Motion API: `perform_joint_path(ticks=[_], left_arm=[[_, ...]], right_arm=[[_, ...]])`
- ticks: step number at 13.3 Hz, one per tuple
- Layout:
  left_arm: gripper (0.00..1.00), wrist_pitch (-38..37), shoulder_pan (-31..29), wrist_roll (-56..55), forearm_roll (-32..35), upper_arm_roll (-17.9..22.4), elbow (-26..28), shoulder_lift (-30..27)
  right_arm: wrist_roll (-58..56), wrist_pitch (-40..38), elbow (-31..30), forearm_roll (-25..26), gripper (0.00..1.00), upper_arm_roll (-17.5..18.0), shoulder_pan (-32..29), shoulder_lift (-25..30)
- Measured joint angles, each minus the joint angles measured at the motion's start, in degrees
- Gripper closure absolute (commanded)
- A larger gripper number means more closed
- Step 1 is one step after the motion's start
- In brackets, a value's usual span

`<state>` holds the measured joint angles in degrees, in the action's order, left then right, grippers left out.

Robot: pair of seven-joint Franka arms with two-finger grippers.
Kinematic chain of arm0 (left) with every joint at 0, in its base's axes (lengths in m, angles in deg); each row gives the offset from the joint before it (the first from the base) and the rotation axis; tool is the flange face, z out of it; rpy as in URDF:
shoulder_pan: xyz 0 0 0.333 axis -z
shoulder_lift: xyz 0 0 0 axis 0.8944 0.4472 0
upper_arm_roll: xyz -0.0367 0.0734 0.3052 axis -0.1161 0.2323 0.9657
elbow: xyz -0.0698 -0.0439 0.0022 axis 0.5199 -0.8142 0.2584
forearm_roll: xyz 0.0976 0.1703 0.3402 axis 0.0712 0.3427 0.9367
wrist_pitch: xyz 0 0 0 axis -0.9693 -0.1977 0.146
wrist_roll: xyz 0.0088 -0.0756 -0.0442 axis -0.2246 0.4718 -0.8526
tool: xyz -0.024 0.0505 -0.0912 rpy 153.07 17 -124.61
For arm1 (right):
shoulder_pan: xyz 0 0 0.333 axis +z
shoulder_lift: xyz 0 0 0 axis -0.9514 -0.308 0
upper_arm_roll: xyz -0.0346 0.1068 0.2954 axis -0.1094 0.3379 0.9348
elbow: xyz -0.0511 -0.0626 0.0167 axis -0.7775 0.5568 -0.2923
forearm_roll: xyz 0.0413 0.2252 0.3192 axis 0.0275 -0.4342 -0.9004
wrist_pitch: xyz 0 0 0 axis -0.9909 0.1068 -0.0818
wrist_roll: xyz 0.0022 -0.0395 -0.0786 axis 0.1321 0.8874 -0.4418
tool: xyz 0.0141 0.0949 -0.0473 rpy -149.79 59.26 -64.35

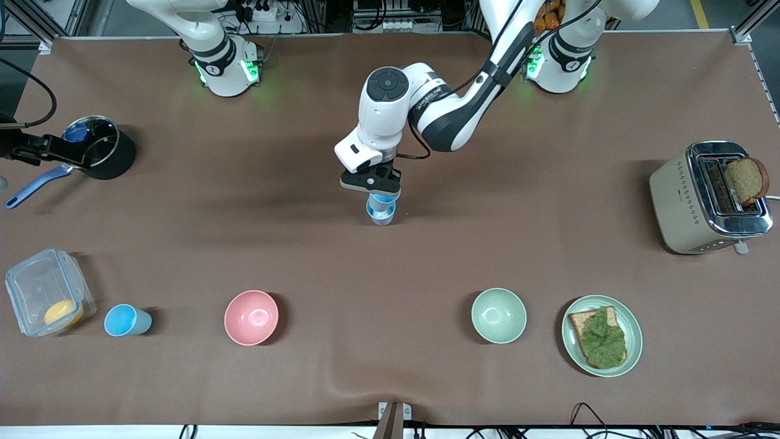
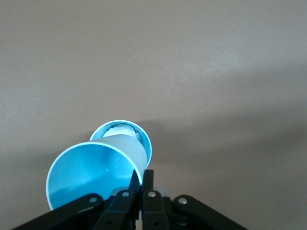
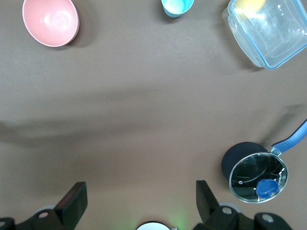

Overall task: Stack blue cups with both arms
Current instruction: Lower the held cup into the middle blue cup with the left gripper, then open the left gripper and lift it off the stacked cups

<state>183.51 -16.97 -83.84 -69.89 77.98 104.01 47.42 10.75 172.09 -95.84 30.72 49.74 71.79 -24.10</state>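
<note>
Blue plastic marks the step in hand. In the front view the left hand [image 1: 373,186] hangs over mid-tabletop [image 1: 426,256], pinching the rim of a blue cup [image 1: 384,201] right above a paler cup [image 1: 381,214] standing there; I judge the stacking about to happen. A third cup [image 1: 126,320] stands near the clear box [image 1: 46,291] holding something yellow. The plate [image 1: 634,329] carries bread with a leaf; the pink bowl [image 1: 251,317] and green bowl [image 1: 498,315] look empty.

Left wrist view: the held cup sits at seven o'clock of the paler one, which holds a white bit; next comes opening the grip, letting the cup drop into the lower one.

Right wrist view: the right hand [image 3: 139,201] waits, fingers spread wide, holding nothing; the lidded pot [image 3: 252,170] lies at four o'clock.
</note>
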Motion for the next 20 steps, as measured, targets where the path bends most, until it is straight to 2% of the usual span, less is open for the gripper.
perform_joint_path(ticks=[11,12,13,14,15,18,20], left_arm=[[0.92,-0.02,0.85,-1.16,0.09,0.78,-0.03,0.14],[0.89,-0.03,0.94,-1.16,0.44,0.78,-0.03,0.16],[0.68,-0.04,1.07,-1.18,0.77,0.78,-0.03,0.19],[0.62,-0.04,1.19,-1.18,0.87,0.78,-0.03,0.21],[0.61,-0.04,1.26,-1.19,0.88,0.78,-0.03,0.23],[0.36,-0.04,1.27,-1.23,0.88,0.92,-0.10,0.23],[0.31,-0.04,1.17,-1.23,0.89,1.55,-0.38,0.21]], right_arm=[[-0.18,-0.01,-0.05,0.00,0.00,0.00,-0.11,-0.02],[-0.23,-0.01,-0.06,0.00,0.00,0.00,-0.24,-0.02],[-0.31,-0.01,-0.07,0.00,0.00,0.00,-0.39,-0.02],[-0.41,-0.01,-0.07,0.00,0.00,0.00,-0.49,-0.03],[-0.48,-0.01,-0.07,0.00,0.00,0.00,-0.55,-0.03],[-0.56,-0.01,-0.08,0.00,0.00,0.00,-0.56,-0.03],[-0.58,-0.01,-0.08,0.00,0.00,0.00,-0.56,-0.03]])
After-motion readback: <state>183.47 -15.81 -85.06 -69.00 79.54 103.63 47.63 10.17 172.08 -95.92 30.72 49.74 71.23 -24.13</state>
